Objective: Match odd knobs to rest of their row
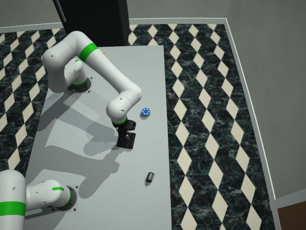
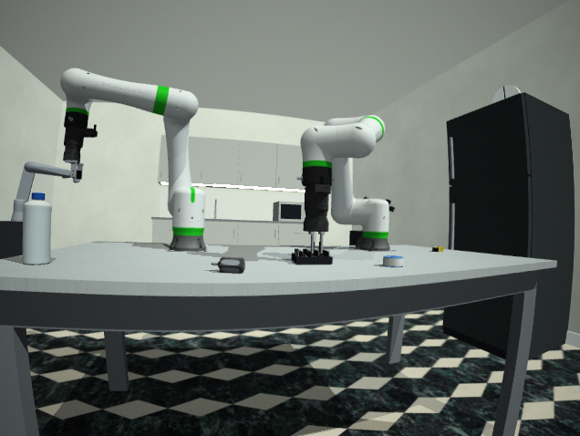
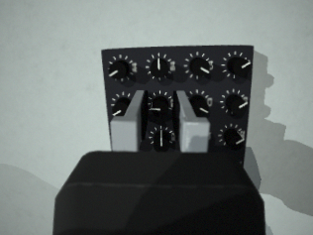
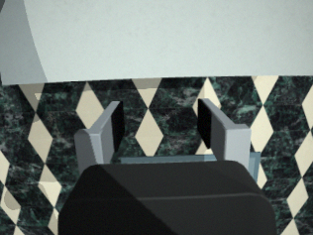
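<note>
Astride 1 round black knob (image 3: pixel 158 101) with the grey left gripper (image 1: pixel 127 137) (image 2: pixel 316 252) (image 3: pixel 159 105), partly open.
Set inward from the long front edge of the pale grey table (image 1: pixel 148 74) (image 2: pixel 140 285): black square knob box (image 1: pixel 133 144) (image 2: pixel 311 261) (image 3: pixel 177 55). Risk: nudging neighbouring knobs by widening too low. Wide, empty: right gripper (image 2: pixel 76 180) (image 4: pixel 160 102).

L end effector (image 1: pixel 127 137) (image 2: pixel 316 253) (image 3: pixel 159 123) pointing down, part open; R end effector (image 2: pixel 76 178) (image 4: pixel 160 130) raised, wide open.

A white robot arm with green bands (image 1: pixel 106 68) reached across a pale grey table (image 1: pixel 148 74), its black gripper (image 1: pixel 127 136) over a black knob box (image 1: pixel 125 146). A blue-topped round container (image 1: pixel 146 111) sat near the table's edge, with a dark grey bottle-like object (image 1: pixel 150 177) well apart from it. A second white arm (image 1: pixel 12 195) stood beyond the shadows, and a black refrigerator (image 1: pixel 96 22) rose beside the table.
</note>
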